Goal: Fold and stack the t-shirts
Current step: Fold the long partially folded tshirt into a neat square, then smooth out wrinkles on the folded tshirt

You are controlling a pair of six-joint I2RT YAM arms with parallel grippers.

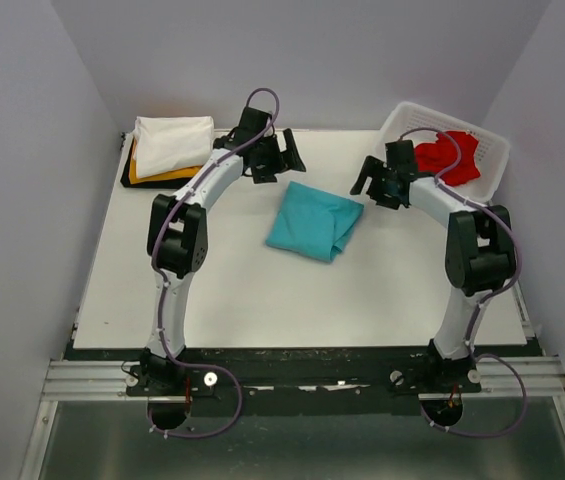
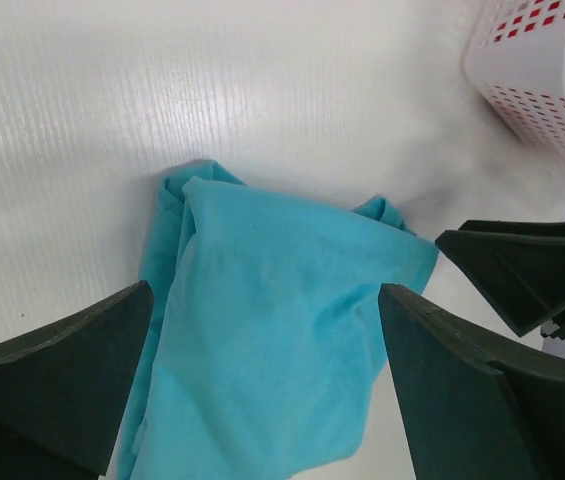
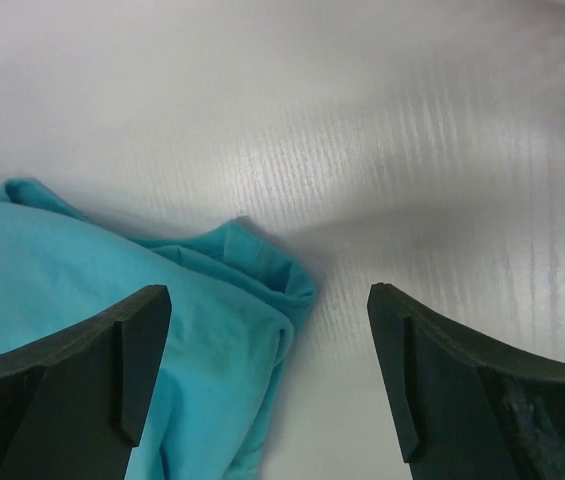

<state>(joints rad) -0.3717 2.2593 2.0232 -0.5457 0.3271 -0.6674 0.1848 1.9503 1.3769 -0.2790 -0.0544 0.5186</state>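
Teal cloth t-shirt (image 1: 314, 222), folded, rumpled edges

Two arms, white shells, black joints.
Left arm (image 1: 177, 240) and right arm (image 1: 477, 250): white links, chunky black joint housings, purple-grey cables (image 1: 262, 100) looping from the bases at lower frame up to the wrists. Black matte wedge-shaped jaws, the right one's inner face scuffed.

The teal t-shirt (image 1: 314, 221) lies loosely folded, left of the basket (image 1: 495, 158). The red t-shirt (image 1: 449, 157) is crumpled inside it. The white, yellow-orange and black shirts (image 1: 173, 143) are stacked far left of it.
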